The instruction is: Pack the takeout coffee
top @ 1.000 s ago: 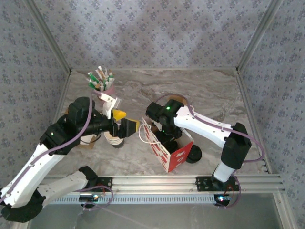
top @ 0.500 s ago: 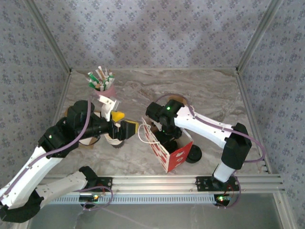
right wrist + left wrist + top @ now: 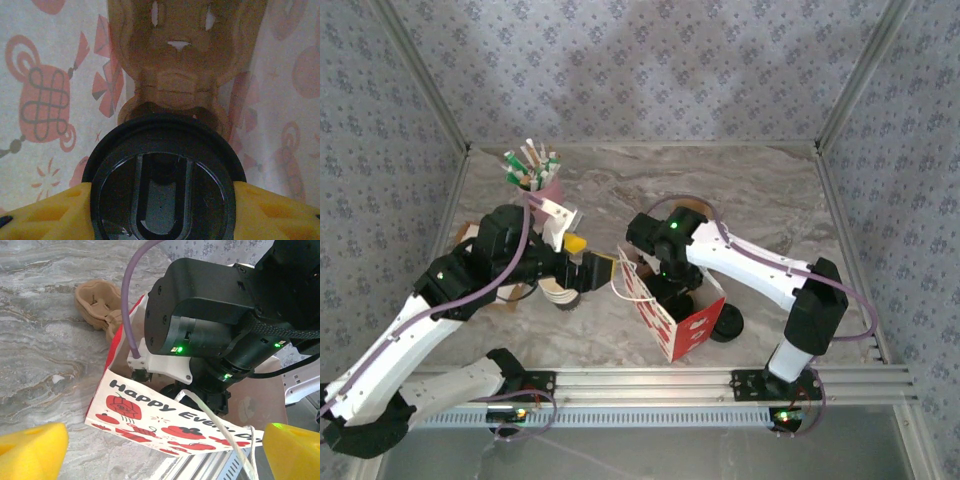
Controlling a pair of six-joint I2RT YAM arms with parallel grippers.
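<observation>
My left hand (image 3: pixel 588 258) hovers beside the bag (image 3: pixel 685 325), wide open, while my right hand (image 3: pixel 162 212) stays inside it, clamped on the coffee (image 3: pixel 162 150). With the bag near the front edge of the bench (image 3: pixel 740 200), I judge only the release is left.

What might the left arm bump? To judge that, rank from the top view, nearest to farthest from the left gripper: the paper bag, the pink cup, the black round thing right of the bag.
From the left gripper:
1. Paper bag, just right of it.
2. Pink cup, behind it, far left.
3. Black round thing, beyond the bag's right side.
</observation>
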